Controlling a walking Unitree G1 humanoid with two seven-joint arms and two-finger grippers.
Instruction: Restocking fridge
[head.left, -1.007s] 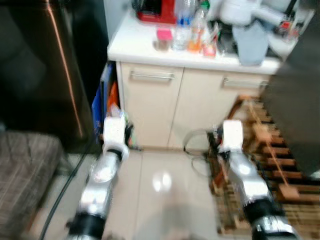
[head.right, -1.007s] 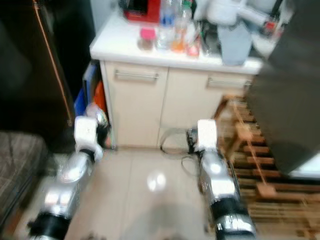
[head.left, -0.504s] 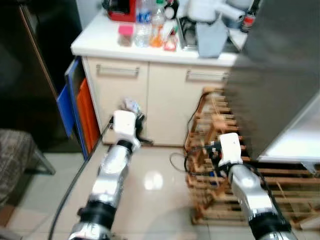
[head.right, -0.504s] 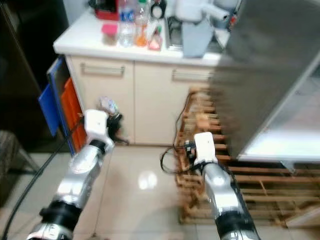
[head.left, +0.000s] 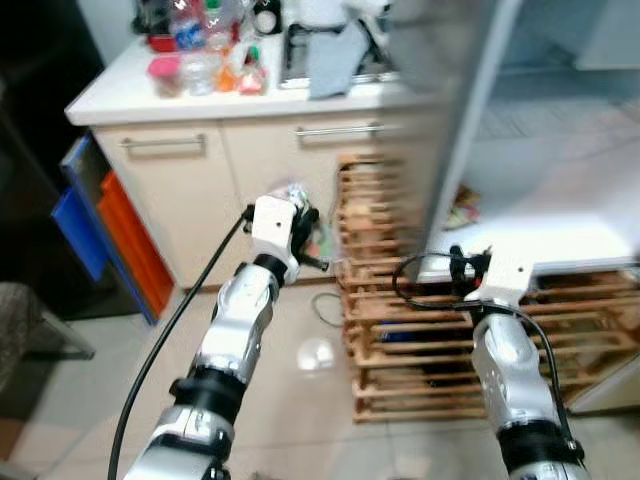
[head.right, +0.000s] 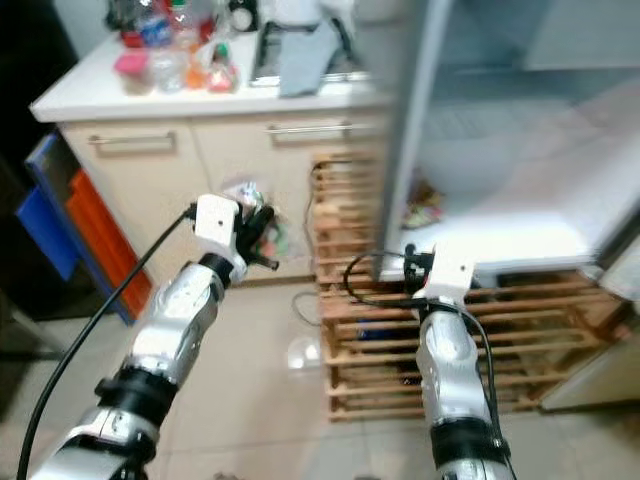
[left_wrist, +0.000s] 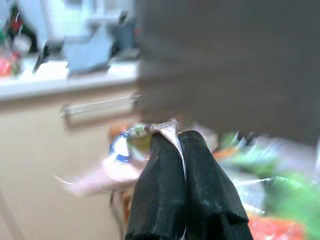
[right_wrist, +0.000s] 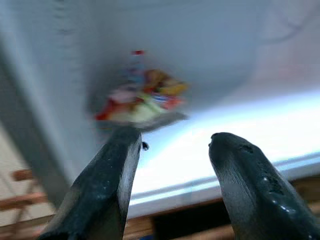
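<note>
1. Holding a crinkled clear plastic packet (left_wrist: 150, 132) pinched between its closed black fingers (left_wrist: 165, 180), the left gripper (head.left: 300, 222) is raised in front of the beige cabinet doors (head.left: 190, 190), beside the left edge of the slatted wooden rack (head.left: 400, 330).
2. The packet's contents are too blurred to name; green and orange patches show through the wrap in the left wrist view.
3. The right gripper (right_wrist: 172, 145) has its two fingers spread apart with nothing between them, and it points at the front edge of the white fridge shelf (head.left: 540, 230).
4. A colourful wrapped packet of food (right_wrist: 142, 97) lies on that shelf, near its left corner, close to the grey side wall of the fridge.
5. The wooden rack stands on the pale tiled floor (head.left: 300, 400) under the fridge shelf.
6. On the white counter (head.left: 110, 95), bottles and small jars (head.left: 205, 60) crowd the left end, and a grey cloth (head.left: 335, 65) lies near the front edge further right.
7. Blue and orange flat panels (head.left: 105, 240) lean beside the cabinet's left corner.
</note>
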